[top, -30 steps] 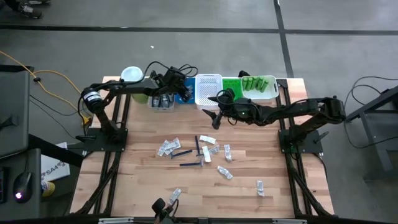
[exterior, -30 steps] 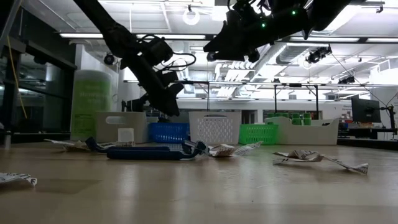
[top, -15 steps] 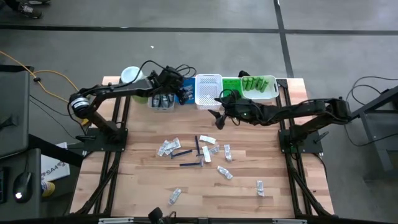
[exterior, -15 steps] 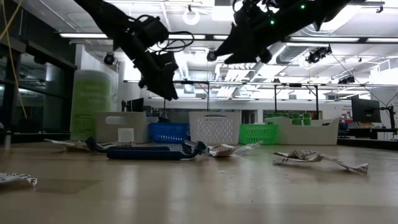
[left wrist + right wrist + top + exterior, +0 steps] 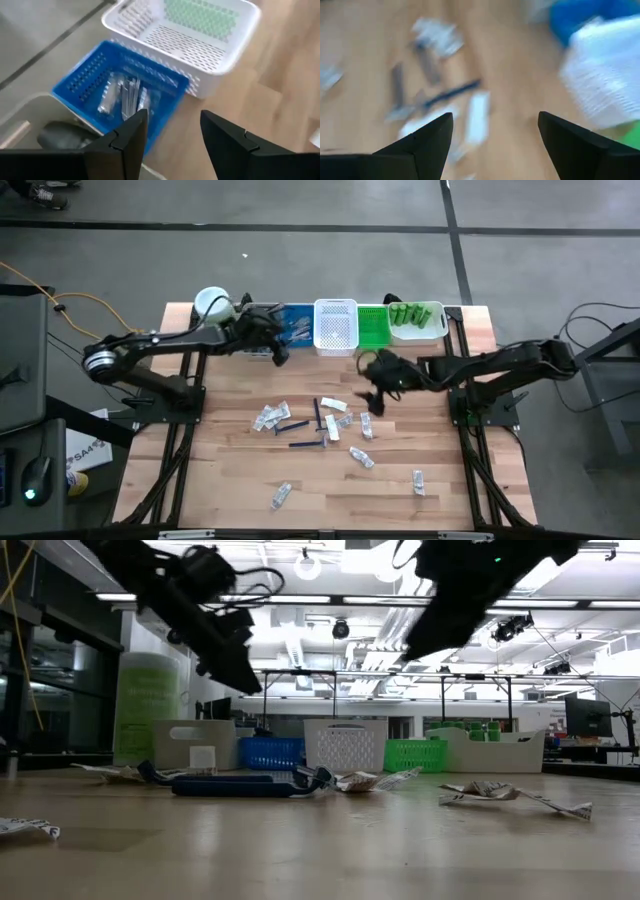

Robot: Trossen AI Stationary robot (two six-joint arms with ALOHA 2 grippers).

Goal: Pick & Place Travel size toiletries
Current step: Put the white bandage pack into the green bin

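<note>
High view: left gripper (image 5: 281, 350) had pulled back from the blue bin (image 5: 297, 323), empty and parted; right gripper (image 5: 374, 394), wide open, swung over the sachets (image 5: 340, 420) below it.

Wooden table (image 5: 220, 480) carries a bin row (image 5: 335, 323) along its top edge (blue, white, green, plus one holding green bottles), sachets (image 5: 340, 425) and dark blue sticks (image 5: 305, 426) scattered mid-frame, lone sachet (image 5: 281, 496) lower left.

Sachets (image 5: 347, 423) lie mid-table, before the bins (image 5: 336, 325) along the back edge.
</note>
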